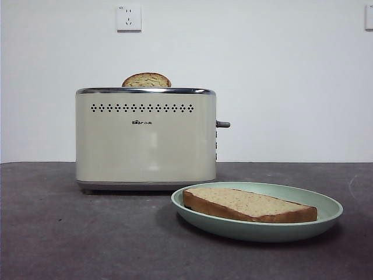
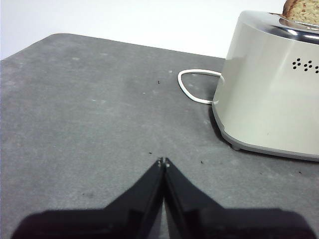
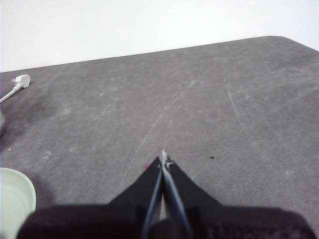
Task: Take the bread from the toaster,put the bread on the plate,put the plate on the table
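Nearest in the front view: a wide, shallow, round mint plate (image 1: 326,217) resting on the worktop (image 1: 70,233), smooth and plain. Lying flat in it, the bread (image 1: 247,205), a thick slice with a pale tan speckled face up and a dark brown crust along the near edge. Long axis running left to right across the plate, angled a little so the right end sits nearer; hard to tell from this low angle which end is the arched top.

Just behind and left of the plate, apart from it: the toaster (image 1: 145,146), boxy, glossy cream, rounded corners, chrome top rim, double row of small dark vent holes, small dark logo, lever knob sticking out on its right side. Poking up from a slot, upright, the domed brown top of a second slice (image 1: 146,80).

Worktop dark grey-brown, matte, scuffed, with pale scratches seen in the right wrist view. White cord (image 2: 192,87) looping on it beside the toaster; white plug (image 3: 21,80) lying further off.

Left claw (image 2: 163,162) pressed together, holding nothing, above bare worktop near the toaster. Right claw (image 3: 163,158) likewise pressed together and empty, close to the plate's rim.

Beyond, a white wall with a socket (image 1: 129,18).
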